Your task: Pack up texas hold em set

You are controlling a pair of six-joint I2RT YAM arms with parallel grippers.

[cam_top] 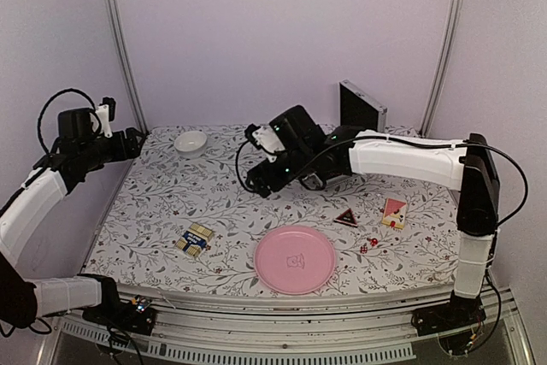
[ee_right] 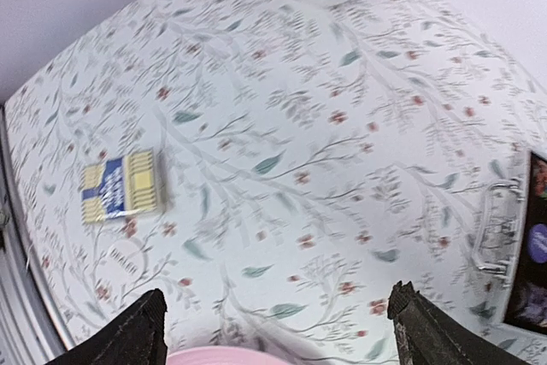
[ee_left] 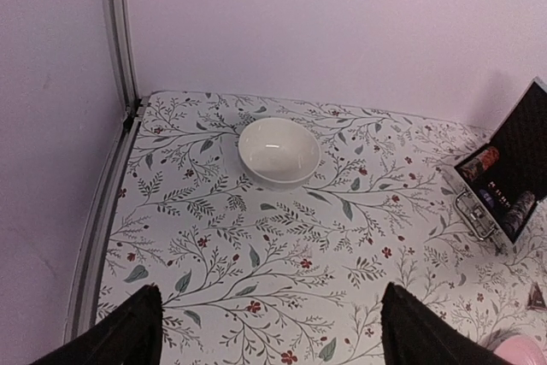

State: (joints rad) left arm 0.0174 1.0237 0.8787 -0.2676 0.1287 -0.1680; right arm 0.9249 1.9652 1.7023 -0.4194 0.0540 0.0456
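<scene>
Pieces lie loose around the pink plate (cam_top: 295, 260): blue deck (cam_top: 194, 239) left, red deck (cam_top: 393, 212) and dice (cam_top: 373, 241) right, open case (cam_top: 362, 107) beyond, awaiting them. The left gripper (ee_left: 269, 292) and right gripper (ee_right: 275, 297) hang spread, empty

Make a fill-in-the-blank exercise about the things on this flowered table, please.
Inside the small white round bowl there is ____.
In the top view, the blue-and-yellow card deck lies to the ____ of the round pink plate.
The left claw and the right claw are both ____.
Missing words: nothing; left; open.
</scene>
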